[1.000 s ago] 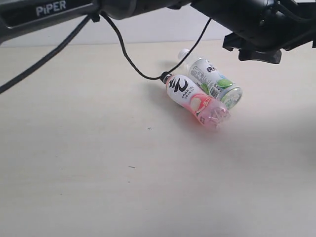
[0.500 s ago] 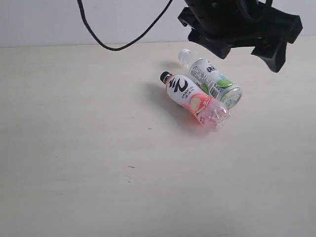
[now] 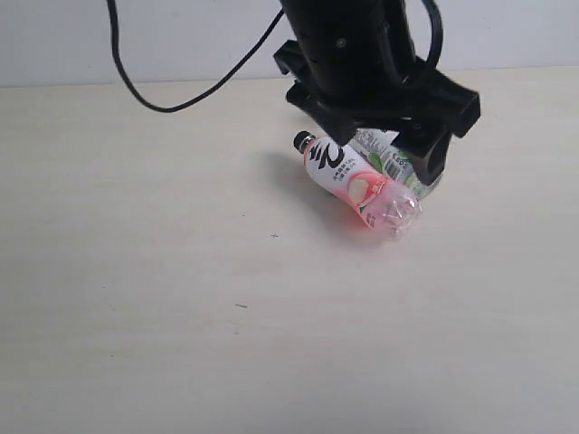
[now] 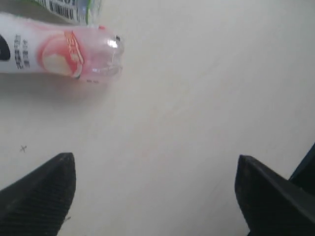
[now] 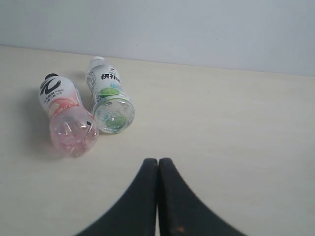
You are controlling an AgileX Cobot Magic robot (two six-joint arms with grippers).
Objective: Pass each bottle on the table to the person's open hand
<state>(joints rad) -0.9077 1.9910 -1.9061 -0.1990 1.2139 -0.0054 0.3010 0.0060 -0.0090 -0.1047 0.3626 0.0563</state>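
Observation:
Two bottles lie on their sides, touching, on the beige table. The black-capped pink peach bottle is in front, and the white-capped green lime bottle behind it is mostly covered by my left gripper. That gripper hangs over them, open with nothing between its fingers; its view catches the peach bottle's base and a strip of the lime bottle's label. My right gripper is shut and empty, well short of the peach bottle and lime bottle. The other two bottles and the person's open hand are out of view.
A black cable loops from the left arm over the back of the table. A pale wall stands behind the table's far edge. Bare table spreads around the bottles.
The left arm has swung down and to the left over the bottles, and its gripper now covers most of the lime bottle. Neither bottle has moved.

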